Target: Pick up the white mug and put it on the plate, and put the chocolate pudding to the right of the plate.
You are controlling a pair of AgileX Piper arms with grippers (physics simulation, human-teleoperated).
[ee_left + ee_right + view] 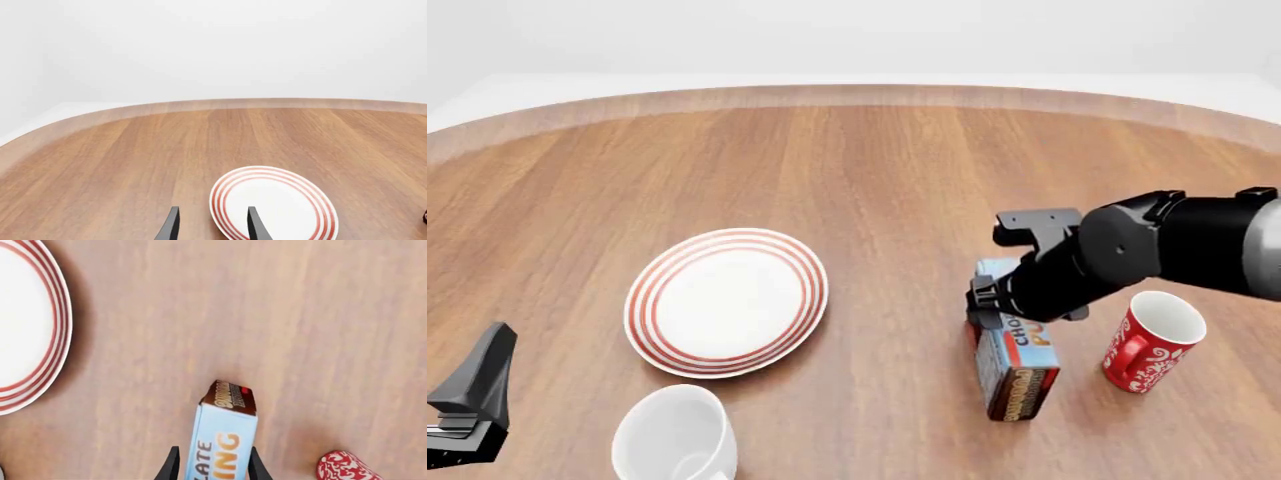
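Note:
The white mug (675, 436) stands near the table's front edge, just in front of the plate (727, 300), a round white plate with red rings. Right of the plate, the chocolate pudding (1016, 356) box rests on the table. My right gripper (213, 467) is open and points down over the box's far end. Its fingers straddle the box (222, 445), one on each long side. My left gripper (212, 227) is open and empty. It hangs low at the front left, left of the mug, looking across the plate (277, 202).
A red mug (1148, 342) with white patterns stands right of the pudding box, close to my right arm (1148, 250); it also shows beside the box as the red mug (343, 466). The wooden table's curved far edge (854, 95) runs along the back.

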